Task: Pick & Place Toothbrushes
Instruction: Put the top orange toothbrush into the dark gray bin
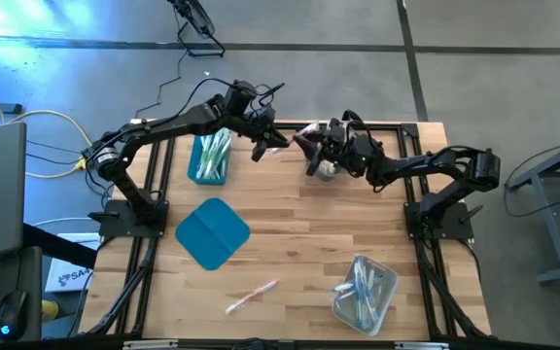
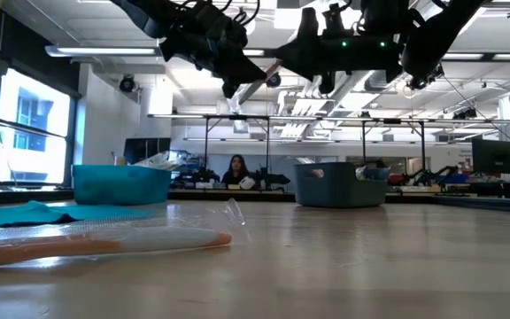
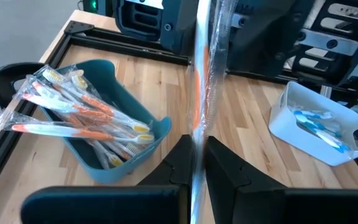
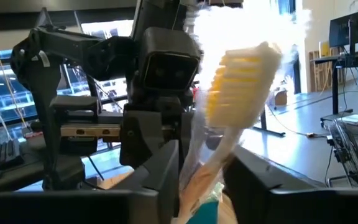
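Observation:
A wrapped toothbrush (image 3: pixel 199 93), pale with an orange handle and a yellow bristle head (image 4: pixel 244 78), hangs in the air over the table's far middle, between my two grippers. My left gripper (image 1: pixel 263 146) is shut on one end of it. My right gripper (image 1: pixel 304 148) faces it from the right, its fingers closed in around the other end just below the head. More toothbrushes lie in the teal bin (image 1: pixel 210 157), the clear bin (image 1: pixel 366 292) and the grey-teal bin (image 3: pixel 321 127). One lone toothbrush (image 1: pixel 251 297) lies flat on the table near its front edge. My left gripper pinches the wrapped toothbrush's handle end (image 3: pixel 196 146) between its two fingers. The brush runs on straight out beyond the fingertips, lifted clear of the table. My right gripper has the neck (image 4: pixel 211 163) just below the yellow head between its two fingers (image 4: pixel 166 171). The brush and its wrapper fill the gap, and the head stands out past the fingertips.
The flat teal lid (image 1: pixel 212 233) lies left of the table's middle. The grey-teal bin (image 1: pixel 327 168) stands right under my right gripper. A person (image 2: pixel 235 170) sits far off in the room behind. Bare wood lies between the lid and the clear bin.

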You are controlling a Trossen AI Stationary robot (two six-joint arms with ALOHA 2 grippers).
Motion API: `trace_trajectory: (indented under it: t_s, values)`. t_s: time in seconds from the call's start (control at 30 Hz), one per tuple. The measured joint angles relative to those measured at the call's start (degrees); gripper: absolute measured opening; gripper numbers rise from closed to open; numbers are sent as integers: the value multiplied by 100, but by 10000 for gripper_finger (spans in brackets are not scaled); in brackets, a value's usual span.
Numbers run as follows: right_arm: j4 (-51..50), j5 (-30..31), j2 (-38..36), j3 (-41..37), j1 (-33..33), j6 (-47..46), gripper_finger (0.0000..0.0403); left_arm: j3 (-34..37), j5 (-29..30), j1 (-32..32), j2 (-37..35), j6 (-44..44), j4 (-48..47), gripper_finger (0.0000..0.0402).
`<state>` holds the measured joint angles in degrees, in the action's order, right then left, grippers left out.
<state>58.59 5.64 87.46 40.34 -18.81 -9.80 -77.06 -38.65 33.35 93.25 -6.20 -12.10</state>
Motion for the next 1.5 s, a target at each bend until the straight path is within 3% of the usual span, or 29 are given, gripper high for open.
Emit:
trace_trajectory:
  t_s: [0.2,0.33,0.6,1.07,1.5]
  values:
    - [2,-8,0,0,0,-11,37,0,2,-1,-4,-10,3,18]
    - [15,-25,0,0,2,-28,14,0,4,-1,-4,-28,0,18]
    - [3,-3,0,0,4,-87,13,0,68,-1,-4,49,0,36]
    - [-28,18,0,0,2,-68,13,0,691,-1,-4,216,-2,167]
    - [-407,223,-133,0,4,-44,13,0,662,3,-4,390,6,178]
